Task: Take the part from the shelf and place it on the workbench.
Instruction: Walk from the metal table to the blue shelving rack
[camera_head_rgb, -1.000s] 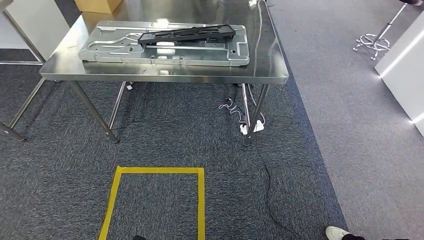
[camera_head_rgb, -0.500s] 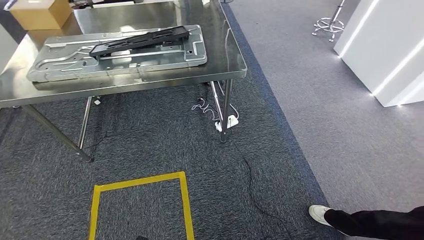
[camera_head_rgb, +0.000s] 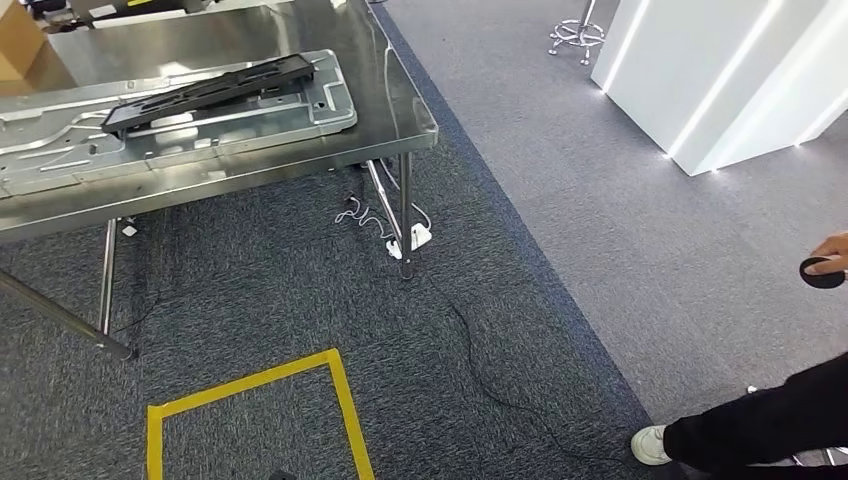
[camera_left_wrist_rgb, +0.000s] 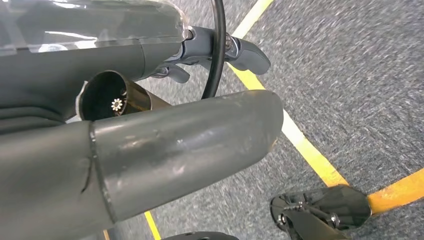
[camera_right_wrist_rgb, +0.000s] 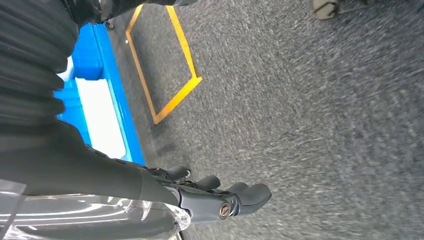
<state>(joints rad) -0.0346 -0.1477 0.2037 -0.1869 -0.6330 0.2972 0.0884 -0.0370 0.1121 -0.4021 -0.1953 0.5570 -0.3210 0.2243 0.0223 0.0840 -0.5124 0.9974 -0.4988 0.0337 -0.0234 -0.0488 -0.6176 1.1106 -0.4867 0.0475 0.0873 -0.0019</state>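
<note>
While no writing reads, black part (camera_head_rgb: 205, 86) lies on workbench (camera_head_rgb: 400, 110)

- No text, label, brand or number can be read in any view.
- The only mark is the yellow tape outline (camera_head_rgb: 250, 420) on the carpet; it carries no lettering.
</note>
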